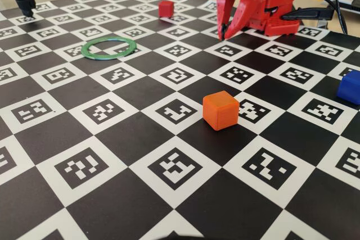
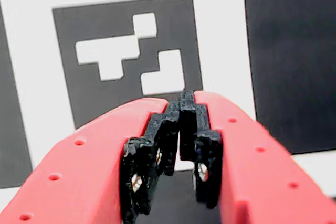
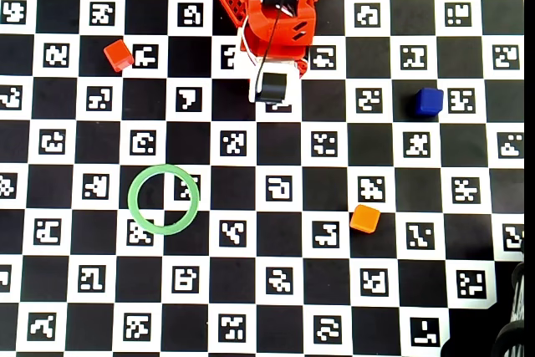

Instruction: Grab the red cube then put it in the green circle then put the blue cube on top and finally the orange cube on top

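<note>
Table (image 3: 276, 223): checkerboard of black squares and white squares with coded markers.
Arm (image 3: 272, 14): red, at 12 o'clock of the overhead view, folded near its base.
Fingers (image 2: 181, 109): pressed together, holding nothing, tips just above a marker square in the wrist view.
Ring (image 3: 164, 198): green, flat on the table at 8 o'clock of the overhead centre, nothing inside it.
Red cube (image 3: 119, 55): at 10 o'clock, well apart from the ring.
Blue cube (image 3: 428, 101): at 2 o'clock.
Orange cube (image 3: 364, 218): at 4 o'clock, alone on a black square.
</note>
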Robot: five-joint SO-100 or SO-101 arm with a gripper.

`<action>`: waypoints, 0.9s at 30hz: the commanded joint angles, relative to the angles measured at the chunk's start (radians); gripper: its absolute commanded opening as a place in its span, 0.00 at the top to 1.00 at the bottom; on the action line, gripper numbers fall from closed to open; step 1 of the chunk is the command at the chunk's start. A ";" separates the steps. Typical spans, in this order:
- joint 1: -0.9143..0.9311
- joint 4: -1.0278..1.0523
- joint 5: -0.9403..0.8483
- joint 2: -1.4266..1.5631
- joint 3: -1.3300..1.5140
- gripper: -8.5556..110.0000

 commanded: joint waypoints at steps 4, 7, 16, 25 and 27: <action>-0.018 0.012 0.204 -0.239 -0.353 0.98; -0.009 0.034 0.313 -0.351 -0.491 0.98; 0.140 0.304 0.571 -0.793 -1.000 0.98; 0.433 0.426 0.557 -0.960 -1.235 0.92; 0.494 0.459 0.523 -0.979 -1.266 0.91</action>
